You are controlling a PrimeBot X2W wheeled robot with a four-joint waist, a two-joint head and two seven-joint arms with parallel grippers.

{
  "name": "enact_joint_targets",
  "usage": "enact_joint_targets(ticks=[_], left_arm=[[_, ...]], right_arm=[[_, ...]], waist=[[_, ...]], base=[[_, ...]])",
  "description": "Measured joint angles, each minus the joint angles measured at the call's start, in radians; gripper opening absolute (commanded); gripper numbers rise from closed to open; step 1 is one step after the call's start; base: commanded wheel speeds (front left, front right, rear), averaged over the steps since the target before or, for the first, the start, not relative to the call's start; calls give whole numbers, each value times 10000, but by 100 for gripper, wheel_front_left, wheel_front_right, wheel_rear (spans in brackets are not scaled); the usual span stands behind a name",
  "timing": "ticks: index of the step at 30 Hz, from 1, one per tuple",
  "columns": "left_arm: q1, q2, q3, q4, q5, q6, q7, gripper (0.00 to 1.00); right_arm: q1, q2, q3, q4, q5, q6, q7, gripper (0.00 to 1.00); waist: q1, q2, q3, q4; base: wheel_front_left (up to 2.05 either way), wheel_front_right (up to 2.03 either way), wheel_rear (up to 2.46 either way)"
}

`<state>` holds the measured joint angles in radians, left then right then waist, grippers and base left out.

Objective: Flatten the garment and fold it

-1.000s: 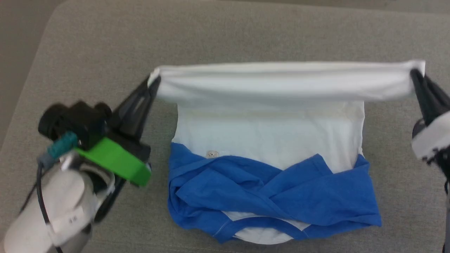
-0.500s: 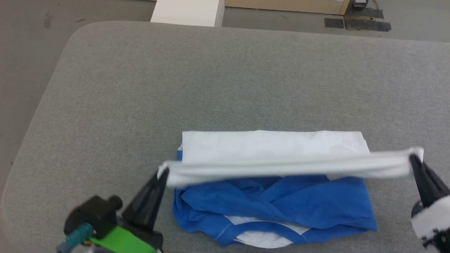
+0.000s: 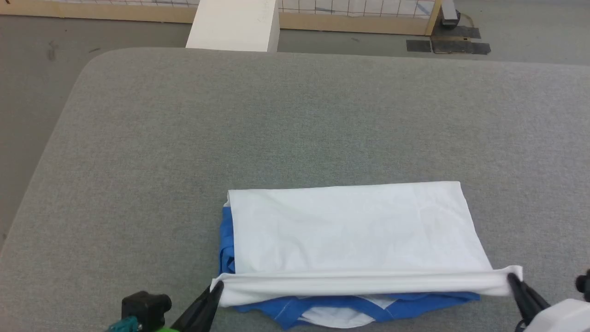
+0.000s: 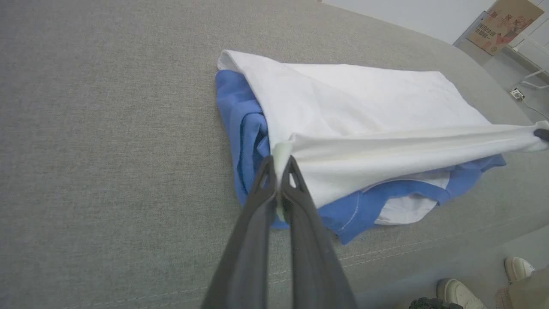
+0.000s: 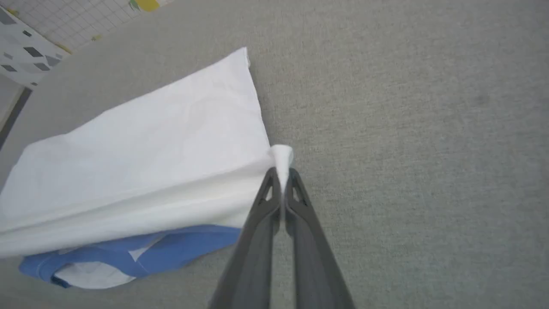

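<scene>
Hem fold nearly down
The left gripper (image 3: 216, 288) and right gripper (image 3: 514, 279) pinch hem corners of the soft white, blue-sleeved T-shirt (image 3: 350, 226) over its neckline (image 3: 341, 311); release pending.

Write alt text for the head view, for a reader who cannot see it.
A white garment lies folded on a grey padded surface. Its near edge is stretched taut between the left gripper and the right gripper, each shut on one corner. Blue sleeves and neckline peek out beneath that edge.
</scene>
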<state>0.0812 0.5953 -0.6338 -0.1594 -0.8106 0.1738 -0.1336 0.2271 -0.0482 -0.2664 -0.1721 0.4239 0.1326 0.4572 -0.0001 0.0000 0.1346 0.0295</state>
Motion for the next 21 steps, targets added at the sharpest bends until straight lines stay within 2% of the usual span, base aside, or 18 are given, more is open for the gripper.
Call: enact_joint_targets(ticks=[3, 7, 8, 9, 10, 11, 12, 13, 18, 21], left_arm=[[-321, -201, -54, 660, -182, -184, 151, 0], [-899, -487, -42, 1473, -263, -405, 171, 18], [-1034, -573, -25, 1626, -272, -414, 163, 29], [-1125, -621, -38, 1728, -270, -422, 163, 47], [-1214, -671, -38, 1835, -270, -449, 161, 62], [-1258, -742, 10, 1879, -328, -474, 113, 88], [-1287, -792, 25, 1902, -374, -495, 81, 92], [-1297, -830, 27, 1908, -391, -497, 77, 100], [-1226, -871, 150, 1726, -560, -477, -33, 100], [-1021, -905, 437, 1344, -715, -270, -399, 100]], right_arm=[[-198, -2, 207, 412, -253, -2, 2, 0], [-654, -4, 399, 917, -445, -2, -31, 0], [-734, -4, 437, 1024, -477, -2, -61, 10], [-785, -4, 464, 1101, -499, -2, -82, 29], [-846, -6, 499, 1172, -525, -2, -94, 42], [-888, -6, 531, 1218, -525, -2, -100, 92], [-906, -6, 548, 1231, -525, -2, -100, 100], [-923, -6, 558, 1225, -525, -2, -98, 100], [-924, -10, 445, 876, -470, -6, 48, 100], [-895, -10, 286, 437, -293, -6, 205, 100]], waist=[[0, 0, 102, -12], [0, 0, 282, 12], [0, 0, 325, 30], [0, 0, 357, 46], [0, 0, 395, 66], [1, 0, 423, 88], [0, 0, 439, 107], [0, 0, 451, 130], [1, 1, 398, 212], [0, 0, 315, 267]], base=[[0, 0, 0], [0, 0, 0], [0, 0, 0], [0, 0, 0], [0, 0, 0], [0, 0, 0], [0, 0, 0], [0, 0, 0], [0, 0, 0], [0, 0, 0]])
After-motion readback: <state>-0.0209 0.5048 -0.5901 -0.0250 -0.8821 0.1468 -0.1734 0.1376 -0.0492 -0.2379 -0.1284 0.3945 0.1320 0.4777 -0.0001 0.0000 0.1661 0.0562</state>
